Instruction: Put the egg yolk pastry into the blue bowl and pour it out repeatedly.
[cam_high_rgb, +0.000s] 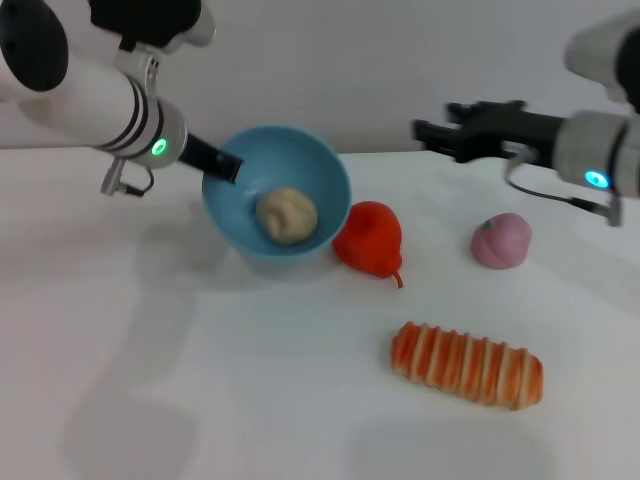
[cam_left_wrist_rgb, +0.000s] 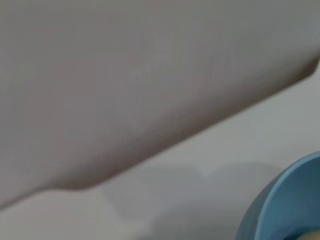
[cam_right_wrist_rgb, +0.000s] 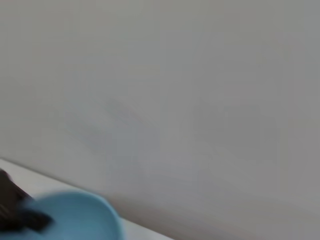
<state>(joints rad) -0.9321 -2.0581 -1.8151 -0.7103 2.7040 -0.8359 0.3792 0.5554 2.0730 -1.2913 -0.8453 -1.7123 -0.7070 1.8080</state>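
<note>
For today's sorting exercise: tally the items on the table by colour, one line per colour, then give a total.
Light blue: 1, the blue bowl
Beige: 1, the egg yolk pastry, inside the bowl
Red: 1, pepper-like item
Pink: 1, peach-shaped bun
Orange-striped: 1, long bread
Total: 5

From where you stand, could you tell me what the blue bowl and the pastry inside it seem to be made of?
The blue bowl, tilted in the left gripper, looks like smooth, glossy plastic: even light blue colour with a soft sheen on its wall. The egg yolk pastry inside looks like baked dough or a foam replica: pale tan, matte, slightly lumpy. Which one, I cannot tell.
</note>
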